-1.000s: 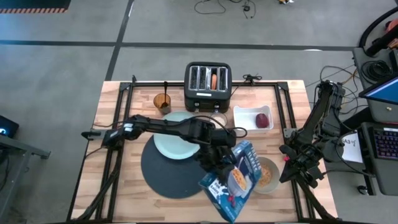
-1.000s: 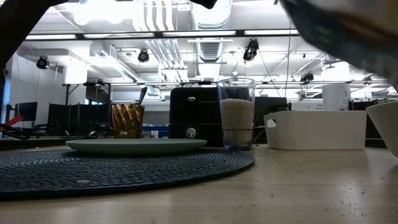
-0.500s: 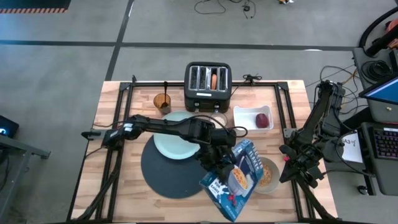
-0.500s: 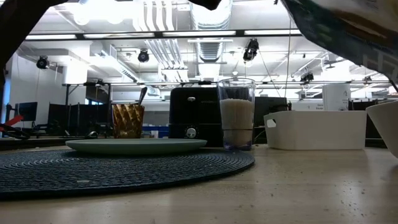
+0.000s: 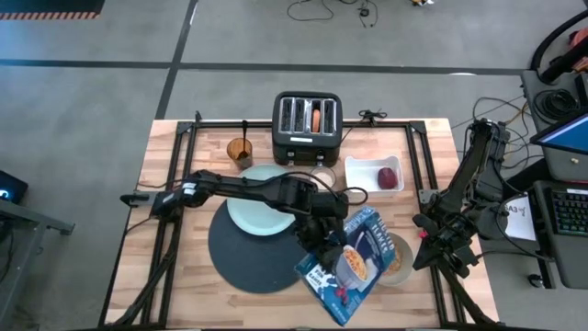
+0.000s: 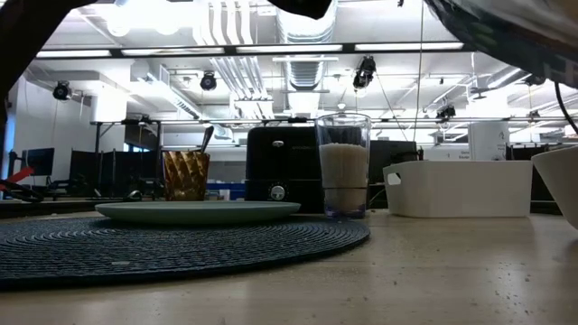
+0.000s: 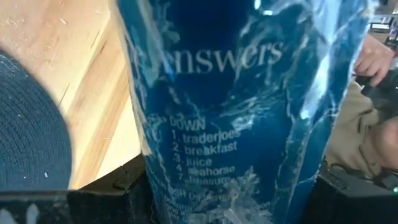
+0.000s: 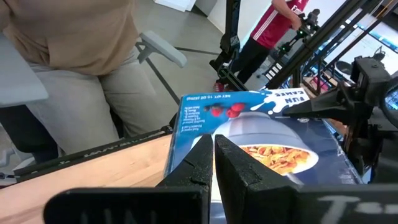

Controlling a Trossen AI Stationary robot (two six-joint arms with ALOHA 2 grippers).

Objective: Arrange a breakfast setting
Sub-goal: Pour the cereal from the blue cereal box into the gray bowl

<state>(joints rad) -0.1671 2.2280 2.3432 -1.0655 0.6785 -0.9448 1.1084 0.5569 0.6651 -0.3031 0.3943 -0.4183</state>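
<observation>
My left gripper (image 5: 323, 235) is shut on a blue cereal box (image 5: 352, 265), held tilted above the table's near right part. The box's far end overlaps the beige bowl (image 5: 401, 265), which holds cereal. The round dark-blue placemat (image 5: 241, 253) carries the pale mint plate (image 5: 253, 210). The milk glass (image 5: 323, 177) stands beside the plate. The dark-red fruit (image 5: 389, 176) lies in the white tray (image 5: 363, 175). The bagel (image 5: 317, 118) stands in the toaster (image 5: 308, 138). A spoon stands in an amber cup (image 5: 240, 150). My right gripper (image 5: 421, 253) is shut and empty at the table's right edge. My left gripper pinches the cereal box between its two fingers (image 7: 127, 186), one on each side of the narrow printed panel (image 7: 242, 143). It comes slanting down from the table's left side. The box is lifted clear of the table, tilted, with its printed front up.
The black toaster stands at the far middle, and black frame rails (image 5: 184, 184) run along the table's sides. A person in beige clothes (image 8: 68, 56) sits beyond the table's near edge. The low view shows the glass (image 6: 342, 176) and tray (image 6: 461, 188) behind the mat.
My left gripper has turned the cereal box a little. The box now covers more of the beige bowl than before. It stays clear of the table.
</observation>
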